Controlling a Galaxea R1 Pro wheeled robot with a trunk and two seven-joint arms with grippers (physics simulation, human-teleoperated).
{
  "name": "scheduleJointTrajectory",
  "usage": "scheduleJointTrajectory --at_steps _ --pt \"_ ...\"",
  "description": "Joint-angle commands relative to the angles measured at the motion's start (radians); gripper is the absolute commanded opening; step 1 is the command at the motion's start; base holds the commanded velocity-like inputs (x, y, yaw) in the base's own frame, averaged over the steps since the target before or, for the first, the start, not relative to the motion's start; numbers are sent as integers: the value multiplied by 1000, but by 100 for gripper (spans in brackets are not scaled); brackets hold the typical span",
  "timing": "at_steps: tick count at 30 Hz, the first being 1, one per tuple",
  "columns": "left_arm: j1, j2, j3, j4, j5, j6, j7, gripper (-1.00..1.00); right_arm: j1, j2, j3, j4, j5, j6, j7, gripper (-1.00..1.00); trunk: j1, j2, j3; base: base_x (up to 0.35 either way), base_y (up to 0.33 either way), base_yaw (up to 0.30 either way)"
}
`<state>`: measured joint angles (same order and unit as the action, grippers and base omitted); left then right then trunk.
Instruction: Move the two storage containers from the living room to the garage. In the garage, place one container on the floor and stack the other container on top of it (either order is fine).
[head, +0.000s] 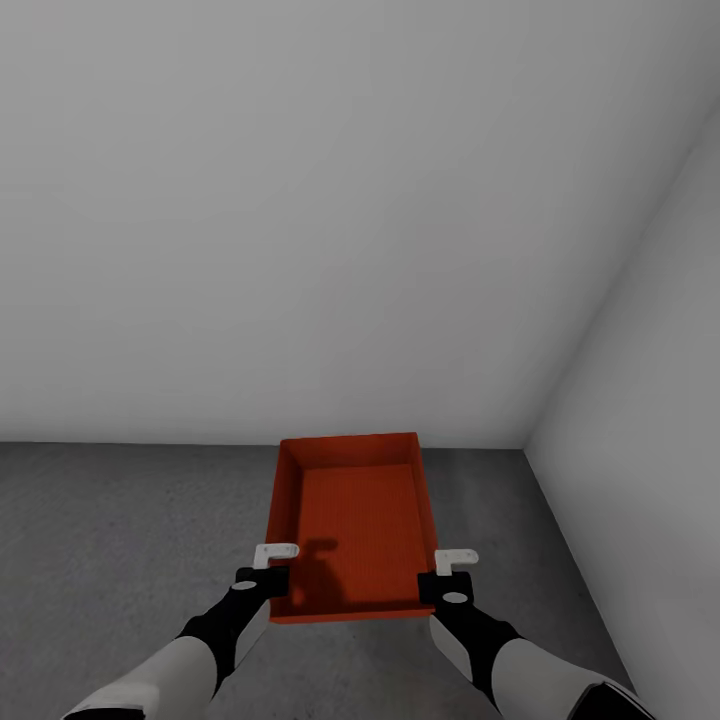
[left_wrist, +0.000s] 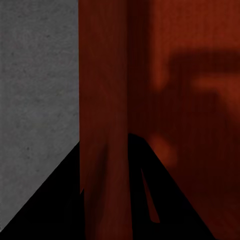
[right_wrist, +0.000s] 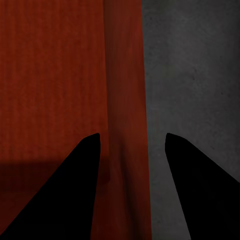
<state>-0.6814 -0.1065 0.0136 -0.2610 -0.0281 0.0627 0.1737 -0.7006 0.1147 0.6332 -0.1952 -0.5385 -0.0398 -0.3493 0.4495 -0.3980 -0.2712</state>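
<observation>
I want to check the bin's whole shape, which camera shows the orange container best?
The head view: the whole storage container shows, open-topped and empty, between both grippers. The left wrist view and right wrist view show just a side wall and ribbed bottom close up.

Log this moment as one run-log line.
place: garage corner, white walls | floor: grey concrete | container: one, orange-red, empty | left gripper: straddling left wall | right gripper: straddling right wall | stacked: not yet
</observation>
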Motion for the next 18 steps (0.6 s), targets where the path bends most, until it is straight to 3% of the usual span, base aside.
scheduleJointTrajectory --at_steps 1,18 --pt "-1 75 23 -7 42 -7 -4 -100 0 -53 -26 0 -29 -2 54 -100 1 -2 -2 0 0 0" --pt "-1 74 23 -7 42 -9 -3 -100 0 -53 -27 0 -29 -2 53 -100 1 -2 -2 0 0 0"
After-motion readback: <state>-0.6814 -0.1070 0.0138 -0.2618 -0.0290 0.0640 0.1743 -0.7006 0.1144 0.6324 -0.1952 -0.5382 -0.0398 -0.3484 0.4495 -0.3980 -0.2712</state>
